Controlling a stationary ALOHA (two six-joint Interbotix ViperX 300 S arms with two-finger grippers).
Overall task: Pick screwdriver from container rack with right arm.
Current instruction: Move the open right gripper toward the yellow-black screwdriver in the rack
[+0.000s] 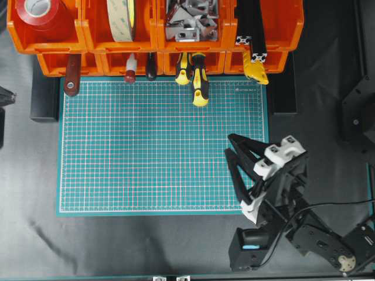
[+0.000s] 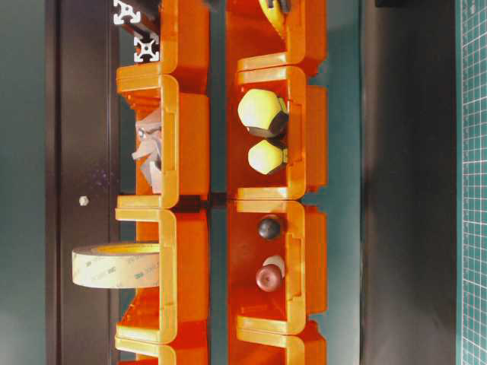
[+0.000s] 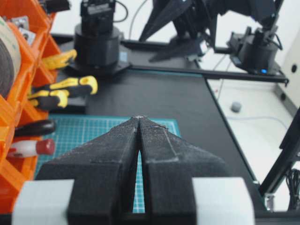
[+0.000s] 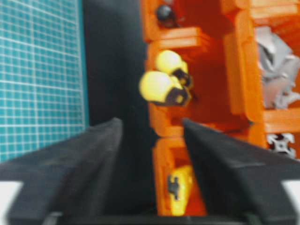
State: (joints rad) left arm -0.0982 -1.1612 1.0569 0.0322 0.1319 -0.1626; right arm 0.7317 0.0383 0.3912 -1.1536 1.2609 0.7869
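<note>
Risk first: two yellow-and-black handles sit side by side in one bright orange plastic bin rack, so my black two-finger right claw, jaws spread and empty over the green mat's near right corner, could seize the stubbier one. The long striped screwdriver juts farthest over the mat's far edge.

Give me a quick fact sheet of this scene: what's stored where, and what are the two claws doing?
Rack: orange container rack at the mat's far edge
Target tool: screwdriver, handle sticking out of a lower bin over the green mat
Neighbour: stubbier yellow-black handle beside it
Right gripper: open, empty, over the mat's near right corner, apart from the rack
Left gripper: shut, empty
</note>
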